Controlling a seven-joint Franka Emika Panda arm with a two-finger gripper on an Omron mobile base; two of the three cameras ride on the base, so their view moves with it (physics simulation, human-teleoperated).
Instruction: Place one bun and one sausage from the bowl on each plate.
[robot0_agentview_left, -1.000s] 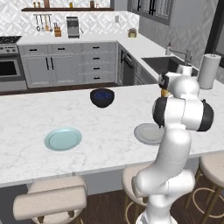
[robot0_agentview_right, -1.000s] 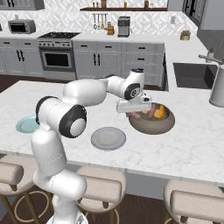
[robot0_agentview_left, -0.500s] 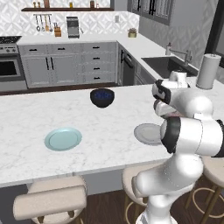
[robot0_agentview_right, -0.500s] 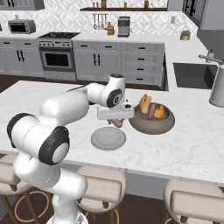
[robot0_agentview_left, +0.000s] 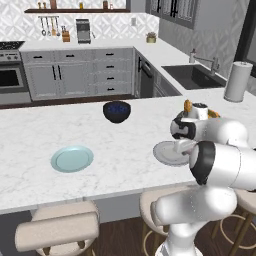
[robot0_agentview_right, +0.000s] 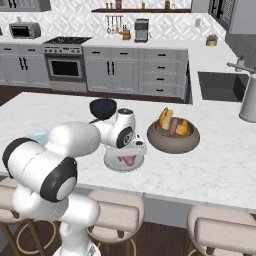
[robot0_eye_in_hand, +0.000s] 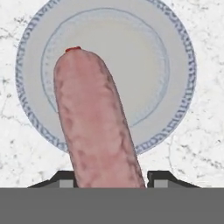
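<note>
Over grey plate (robot0_eye_in_hand: 175, 65), sausage (robot0_eye_in_hand: 94, 122) between fingers (robot0_eye_in_hand: 159, 180), brown bowl (robot0_agentview_right: 173, 141) of buns beside

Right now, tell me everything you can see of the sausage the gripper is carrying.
The sausage is a pinkish-brown, mottled link with a rounded tip bearing a small red mark. It is clamped between the gripper's two dark finger tips and points away from the hand, over the light grey plate on the white marble counter. In the right base view it shows as a small reddish shape over that plate. Whether it touches the plate yet cannot be told.
</note>
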